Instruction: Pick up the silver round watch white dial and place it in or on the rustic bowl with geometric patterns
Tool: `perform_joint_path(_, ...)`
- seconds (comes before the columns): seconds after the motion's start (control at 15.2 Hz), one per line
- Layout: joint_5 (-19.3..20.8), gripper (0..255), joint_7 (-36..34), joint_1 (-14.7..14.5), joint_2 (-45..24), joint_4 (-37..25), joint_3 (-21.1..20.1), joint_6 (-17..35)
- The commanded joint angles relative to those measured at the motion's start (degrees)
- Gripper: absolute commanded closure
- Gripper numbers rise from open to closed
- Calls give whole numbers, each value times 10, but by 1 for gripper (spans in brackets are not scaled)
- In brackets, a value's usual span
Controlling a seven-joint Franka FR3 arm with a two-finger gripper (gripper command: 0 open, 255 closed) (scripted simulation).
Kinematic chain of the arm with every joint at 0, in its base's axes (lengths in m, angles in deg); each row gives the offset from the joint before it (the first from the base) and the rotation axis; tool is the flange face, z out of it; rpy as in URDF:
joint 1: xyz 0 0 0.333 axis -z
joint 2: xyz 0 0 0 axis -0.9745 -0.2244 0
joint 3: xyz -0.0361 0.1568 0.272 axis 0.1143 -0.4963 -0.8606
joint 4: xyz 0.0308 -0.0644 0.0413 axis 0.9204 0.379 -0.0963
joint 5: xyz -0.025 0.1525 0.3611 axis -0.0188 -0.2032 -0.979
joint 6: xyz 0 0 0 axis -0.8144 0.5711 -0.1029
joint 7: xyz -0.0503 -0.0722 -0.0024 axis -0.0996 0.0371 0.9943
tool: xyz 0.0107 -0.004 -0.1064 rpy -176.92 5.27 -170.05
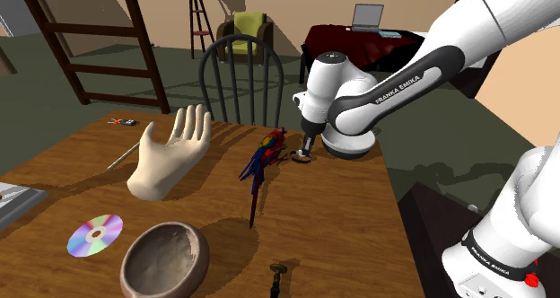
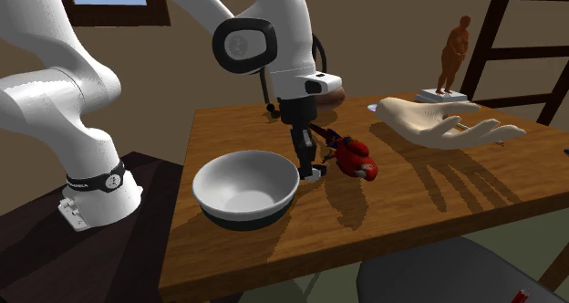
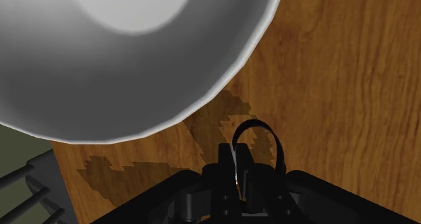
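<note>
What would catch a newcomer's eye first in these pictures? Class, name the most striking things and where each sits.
A large pale model hand rests on the wooden table, towards the shoulder view's left. Beside it, mid-table, is a red and blue parrot. Just past the parrot, the black pincer of the white arm reaches down, shut on a watch.

The white Franka arm with dark joints bends over from its stand, wrist turned straight down. Its all-black two-finger gripper points downward, fingers drawn nearly together, clasping a thin silver round watch with a dark strap.
</note>
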Motion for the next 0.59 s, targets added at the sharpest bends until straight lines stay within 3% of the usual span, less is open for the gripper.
perform_joint_path(0.0,0,255,0,0,0,0,0,0)
perform_joint_path(0.53,-21,255,21,-2,39,-23,-1,-60)
